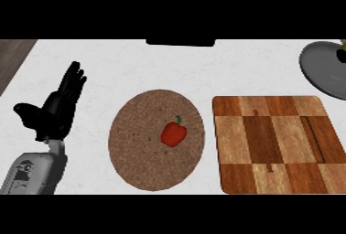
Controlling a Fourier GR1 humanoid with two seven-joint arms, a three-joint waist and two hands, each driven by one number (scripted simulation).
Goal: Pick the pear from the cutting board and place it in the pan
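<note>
Forearm [30,173]: we see the grey left forearm come in at the lower left corner and rise steeply, leaning slightly right.
Board [273,144]: the chequered wooden board lies flat at the near right of the tabletop [88,55], with its right side running to the view's edge.
Plate [135,151]: a brown, speckled round plate sits just left of the board, with a thin strip of white tabletop between them.
Pepper [174,134]: a red pepper with a green stem lies on the plate, right of its middle, stem pointing away from us.
Left hand [54,112]: the black hand stands upright above its wrist at the left, well apart from the plate and touching nothing we can see.
Fingers [73,80]: they are straight, close together and slightly fanned at the tips. They point away from us and tilt a little right, and they hold nothing.
Thumb [27,112]: it sticks out to the left, away from the fingers.
Pan [324,68]: the grey pan sits at the far right, beyond the board's far corner, partly cut by the view's edge.
Pear [342,54]: we see only a small yellow-green piece at the right edge, inside the pan. The rest is out of view.
Dark block [180,42]: a flat black shape lies at the tabletop's far edge, near the middle. We cannot tell what it is.
</note>
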